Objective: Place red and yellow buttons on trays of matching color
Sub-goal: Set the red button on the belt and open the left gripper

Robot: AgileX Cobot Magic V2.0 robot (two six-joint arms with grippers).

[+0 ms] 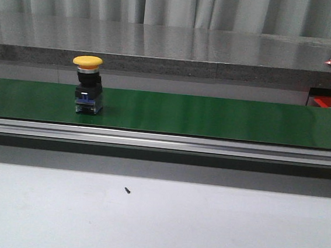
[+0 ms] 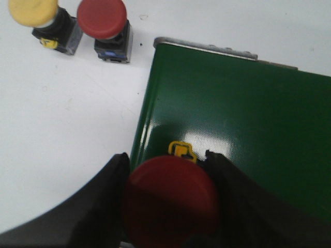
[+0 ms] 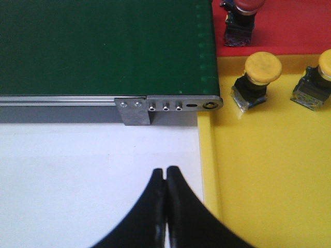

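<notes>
**A:** On our left, our left gripper (image 2: pixel 170 204) squeezes a red button (image 2: pixel 170 199) just over the end of the green belt (image 2: pixel 238 113). How do we set it down well?

**B:** We lower it straight, so its flat bottom sits on the belt. The round top is smooth and could slip.

**A:** A yellow button (image 1: pixel 87 85) stands upright on the belt already.

**B:** On our right, our right gripper (image 3: pixel 165 206) is pinched closed, holding nothing. It waits by the shiny yellow tray (image 3: pixel 269 181), beside the red tray (image 3: pixel 295 26).
</notes>
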